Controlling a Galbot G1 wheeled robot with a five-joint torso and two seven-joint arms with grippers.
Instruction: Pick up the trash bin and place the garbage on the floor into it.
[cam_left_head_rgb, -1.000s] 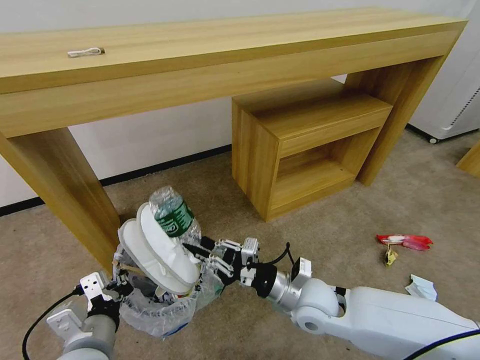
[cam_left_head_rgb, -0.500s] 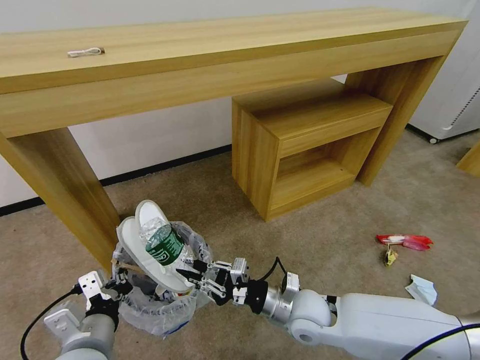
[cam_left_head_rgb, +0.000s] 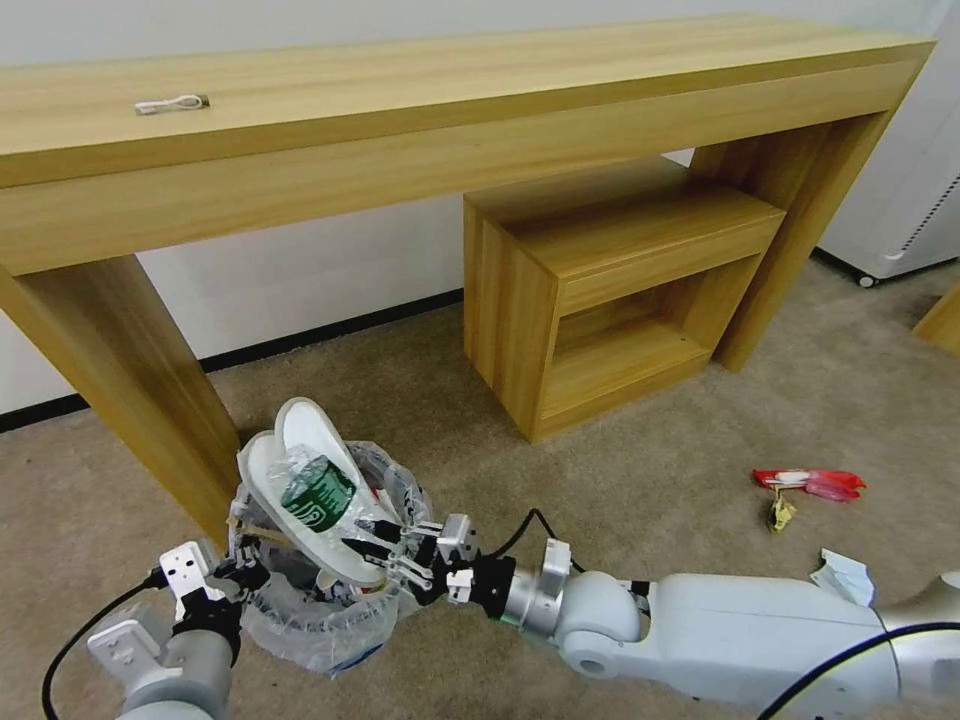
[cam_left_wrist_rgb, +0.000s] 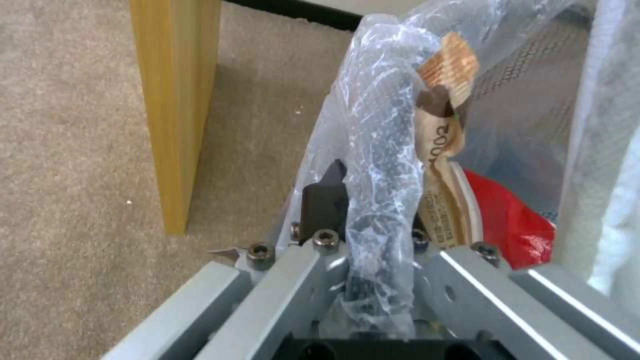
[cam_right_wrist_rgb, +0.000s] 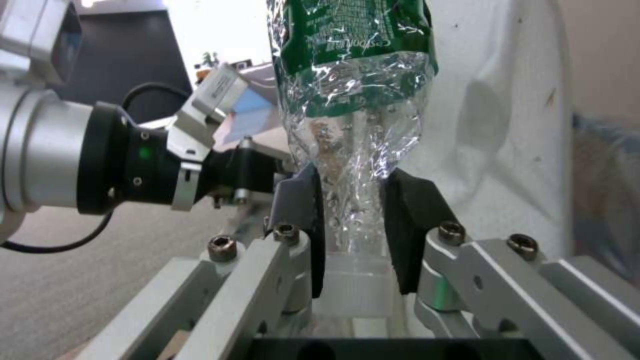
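Note:
The trash bin (cam_left_head_rgb: 312, 615), wrapped in crinkled clear plastic, stands on the beige floor (cam_left_head_rgb: 640, 470) beside the desk leg. My left gripper (cam_left_head_rgb: 232, 578) is shut on its bagged rim (cam_left_wrist_rgb: 380, 165). Two white slippers (cam_left_head_rgb: 300, 455) stick up out of the bin. My right gripper (cam_left_head_rgb: 385, 548) is shut on the neck of a crushed clear bottle with a green label (cam_left_head_rgb: 318, 495), which leans against the slippers over the bin's mouth; the wrist view shows the pads (cam_right_wrist_rgb: 303, 210) pinching the bottle (cam_right_wrist_rgb: 353, 80). More garbage lies on the carpet to the right: a red wrapper (cam_left_head_rgb: 810, 483), a yellow scrap (cam_left_head_rgb: 780, 513) and white paper (cam_left_head_rgb: 843, 575).
A long wooden desk (cam_left_head_rgb: 450, 110) spans the back, its left leg (cam_left_head_rgb: 140, 390) close behind the bin. A low wooden shelf unit (cam_left_head_rgb: 600, 290) stands under the desk on the right. A white appliance (cam_left_head_rgb: 915, 210) is at the far right. Open carpet lies between bin and litter.
My right gripper has moved left and down with the bottle, bringing it from above the slippers down against them at the bin's mouth. The left gripper and bin stayed put.

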